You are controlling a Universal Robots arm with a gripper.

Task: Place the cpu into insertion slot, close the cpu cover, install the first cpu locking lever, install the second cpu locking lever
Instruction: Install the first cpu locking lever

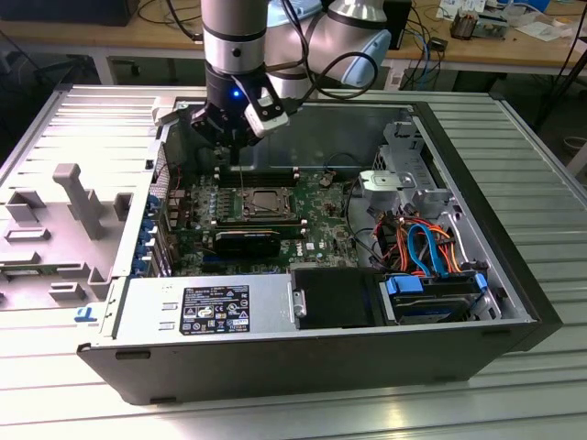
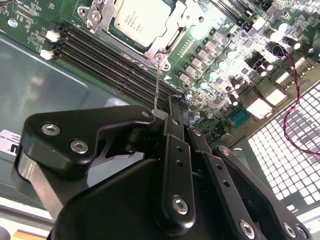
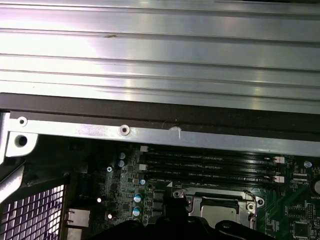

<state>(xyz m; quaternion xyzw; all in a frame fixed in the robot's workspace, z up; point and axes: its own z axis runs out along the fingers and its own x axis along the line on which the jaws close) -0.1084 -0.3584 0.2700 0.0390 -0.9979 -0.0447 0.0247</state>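
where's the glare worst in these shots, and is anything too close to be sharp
In the first wrist view, bright streaks wash across the ribbed metal panel; in the second wrist view, the cpu lid and nearby board parts bloom white, and the gripper looms close and soft; the exterior view is evenly lit, with mild sheen on the table.

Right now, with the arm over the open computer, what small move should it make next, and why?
Probably ease the thin locking lever down toward the board. In the second wrist view the cpu sits in place with the cpu cover lying flat around it, while the lever stands upright, its top at the gripper.
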